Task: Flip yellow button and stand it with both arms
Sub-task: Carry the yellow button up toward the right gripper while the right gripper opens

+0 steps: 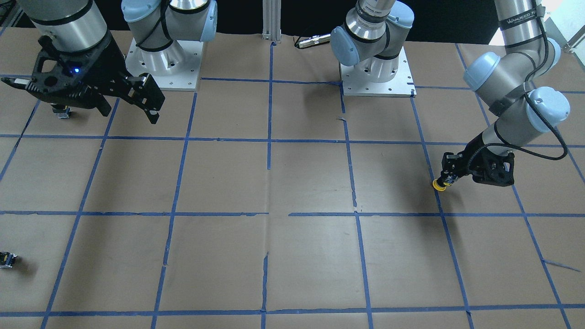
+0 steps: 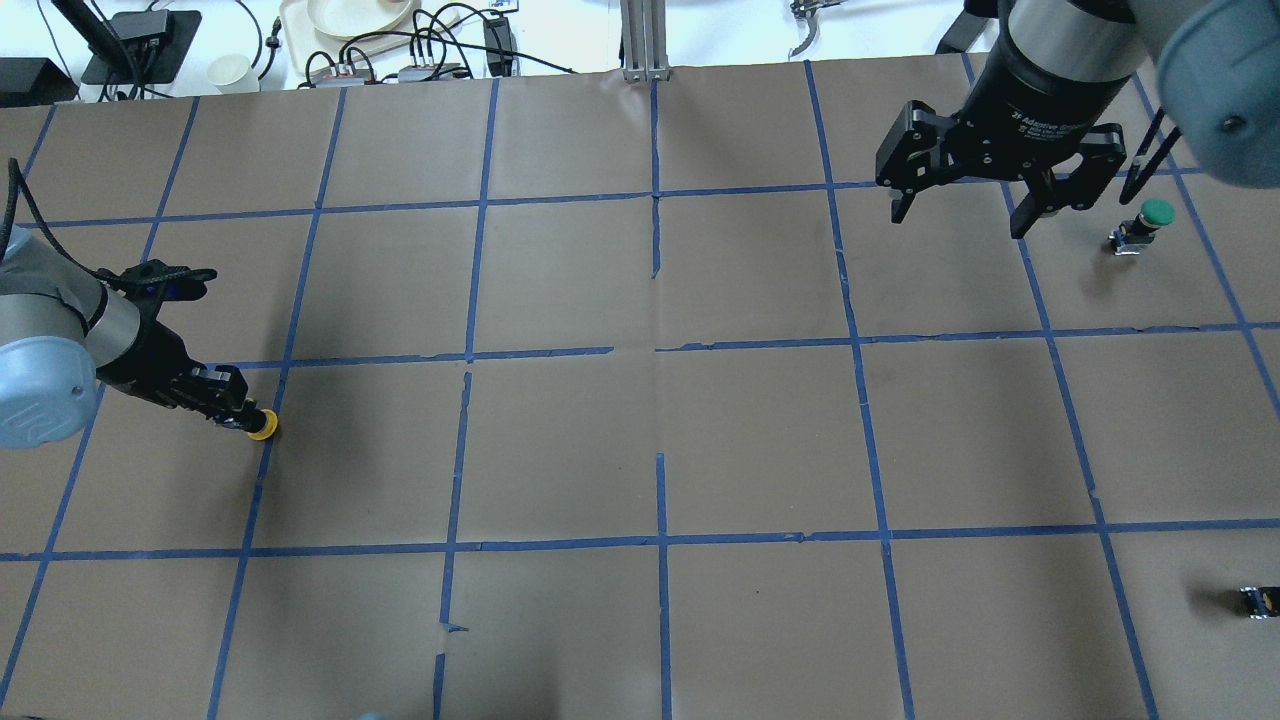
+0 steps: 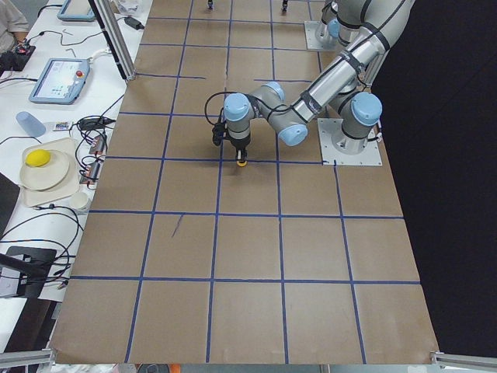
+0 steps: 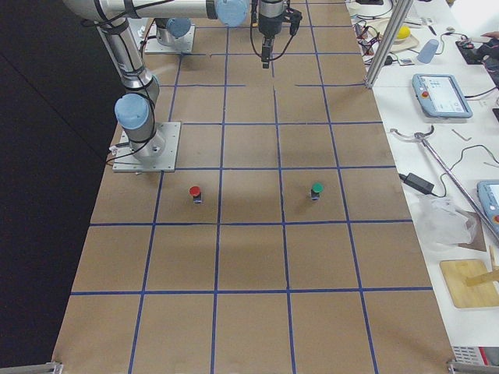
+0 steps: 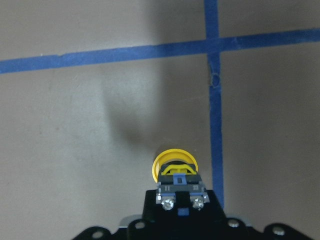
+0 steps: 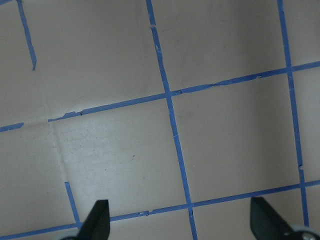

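The yellow button (image 2: 262,426) is gripped by its grey-black body in my left gripper (image 2: 238,413), at the table's left side. Its yellow cap (image 1: 438,185) points down and away from the gripper, right at the paper beside a blue tape line. In the left wrist view the button (image 5: 175,172) shows its screw terminals toward the camera and its cap beyond them. My right gripper (image 2: 962,212) hangs open and empty high over the far right of the table. Its fingers (image 6: 97,220) frame only bare paper and tape in the right wrist view.
A green-capped button (image 2: 1150,215) stands just right of my right gripper. A red-capped button (image 4: 195,192) stands nearer the right arm's base. Its small dark body with a yellow spot (image 2: 1257,600) shows at the near right edge of the top view. Brown paper with a blue tape grid (image 2: 660,350) covers the table.
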You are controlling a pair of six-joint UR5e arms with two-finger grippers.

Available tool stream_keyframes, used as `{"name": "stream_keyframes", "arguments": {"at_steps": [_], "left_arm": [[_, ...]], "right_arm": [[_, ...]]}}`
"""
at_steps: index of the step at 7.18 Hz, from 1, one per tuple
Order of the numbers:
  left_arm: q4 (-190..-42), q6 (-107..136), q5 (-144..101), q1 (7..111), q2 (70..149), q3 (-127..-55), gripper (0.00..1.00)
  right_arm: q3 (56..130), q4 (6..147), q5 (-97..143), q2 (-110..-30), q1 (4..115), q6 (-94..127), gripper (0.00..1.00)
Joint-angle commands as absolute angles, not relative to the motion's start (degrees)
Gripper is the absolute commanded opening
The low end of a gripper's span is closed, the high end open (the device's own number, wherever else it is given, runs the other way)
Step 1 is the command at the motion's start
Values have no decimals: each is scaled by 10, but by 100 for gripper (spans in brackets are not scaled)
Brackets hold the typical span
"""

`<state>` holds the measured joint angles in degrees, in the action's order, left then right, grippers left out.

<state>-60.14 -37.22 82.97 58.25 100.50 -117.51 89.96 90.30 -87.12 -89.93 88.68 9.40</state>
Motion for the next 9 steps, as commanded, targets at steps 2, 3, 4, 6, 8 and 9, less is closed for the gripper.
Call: {"name": "stream_keyframes", "arguments": {"at_steps": [2, 3, 4, 6, 8, 9], "left_arm": [[-783, -380, 596, 628, 993, -1167, 11], [-841, -381, 518, 672, 986, -1168, 11], [-870, -381, 435, 727, 990, -1170, 11], [-877, -369, 253, 848, 1000, -1171, 11], [-882, -353, 85, 928, 1001, -1171, 11], [-882, -330, 14, 961, 990, -1170, 11]], "right_arm": [[886, 927, -823, -876, 886, 95, 100], [882, 928, -789, -879, 884, 123, 100], [882, 926, -785, -880, 883, 202, 100], [885, 926, -704, -877, 870, 329, 100], [889, 823, -693, -881, 852, 364, 100], [890, 808, -693, -880, 849, 369, 100]]}}
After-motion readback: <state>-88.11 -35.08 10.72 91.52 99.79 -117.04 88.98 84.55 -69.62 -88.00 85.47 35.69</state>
